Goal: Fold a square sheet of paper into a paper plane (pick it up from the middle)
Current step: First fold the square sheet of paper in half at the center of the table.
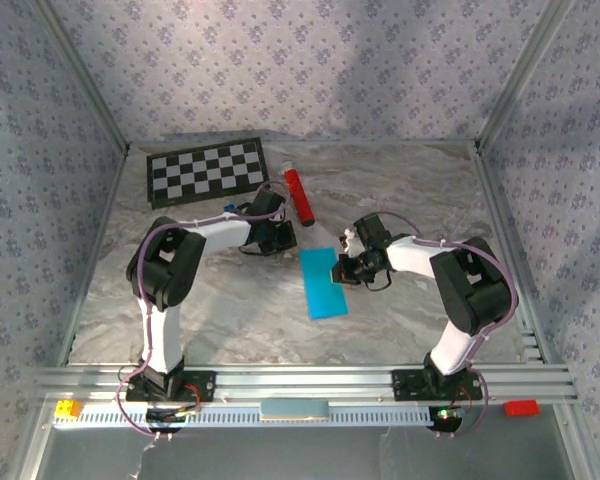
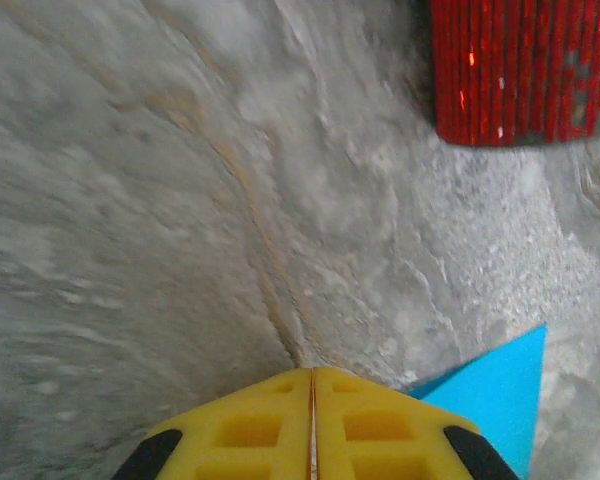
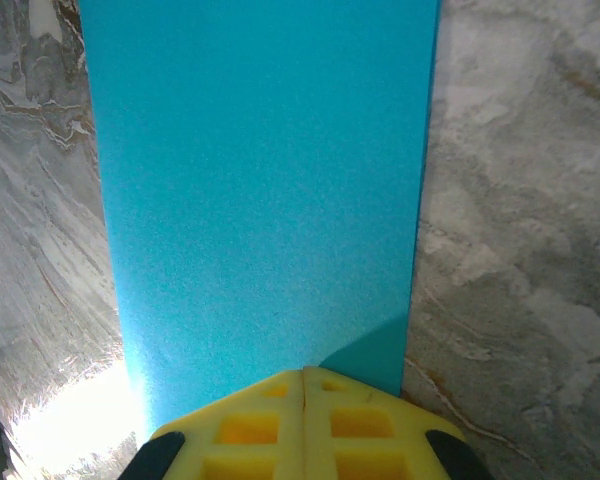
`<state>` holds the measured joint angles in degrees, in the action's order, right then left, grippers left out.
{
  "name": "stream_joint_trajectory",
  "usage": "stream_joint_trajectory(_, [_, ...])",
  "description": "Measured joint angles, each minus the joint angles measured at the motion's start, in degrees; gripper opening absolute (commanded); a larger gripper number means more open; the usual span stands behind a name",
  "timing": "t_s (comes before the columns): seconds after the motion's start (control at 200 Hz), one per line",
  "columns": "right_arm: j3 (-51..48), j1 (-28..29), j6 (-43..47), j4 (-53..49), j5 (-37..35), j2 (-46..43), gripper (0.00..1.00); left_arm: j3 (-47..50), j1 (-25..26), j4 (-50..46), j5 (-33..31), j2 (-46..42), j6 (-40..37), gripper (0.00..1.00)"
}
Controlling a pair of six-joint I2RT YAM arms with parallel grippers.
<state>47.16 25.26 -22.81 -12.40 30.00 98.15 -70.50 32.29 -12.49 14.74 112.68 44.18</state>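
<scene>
Grey marbled table [image 1: 230, 320] fills the floor of a booth walled in pale patterned fabric and framed by aluminium rails, with bare open surface between the arm bases and the middle, and along the left side. At the centre lies the sheet of paper [image 1: 323, 284], bright cyan, smooth and matte, lying flat as an oblong with straight, crisp edges, well clear of every wall. A glittery red cylinder [image 1: 299, 195] lies beyond its far left corner, apart from it, and a black-and-white checkerboard [image 1: 206, 168] lies flat in the far left corner. The left gripper [image 2: 312, 385] has its yellow ribbed fingers pressed together on nothing, low over bare marble just beside a corner of the paper. The right gripper [image 3: 302, 385], fingers likewise together, is over the paper's right edge; whether it touches the paper I cannot tell.
</scene>
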Motion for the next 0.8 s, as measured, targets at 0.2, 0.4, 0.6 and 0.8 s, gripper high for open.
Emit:
stream_joint_trajectory(0.2, [0.0,0.0,0.0,0.0,0.0,0.0,0.0,-0.2,1.5,-4.7,-2.3,-6.2,-1.6,0.12])
stream_joint_trajectory(0.4, [0.0,0.0,0.0,0.0,0.0,0.0,0.0,1.6,5.7,-1.9,2.4,-10.3,-1.4,0.12])
stream_joint_trajectory(0.6, [0.0,0.0,0.0,0.0,0.0,0.0,0.0,9.0,9.4,3.2,7.3,-9.9,1.4,0.12])
stream_joint_trajectory(0.8, [0.0,0.0,0.0,0.0,0.0,0.0,0.0,14.2,9.8,7.6,8.0,-8.3,4.0,0.12])
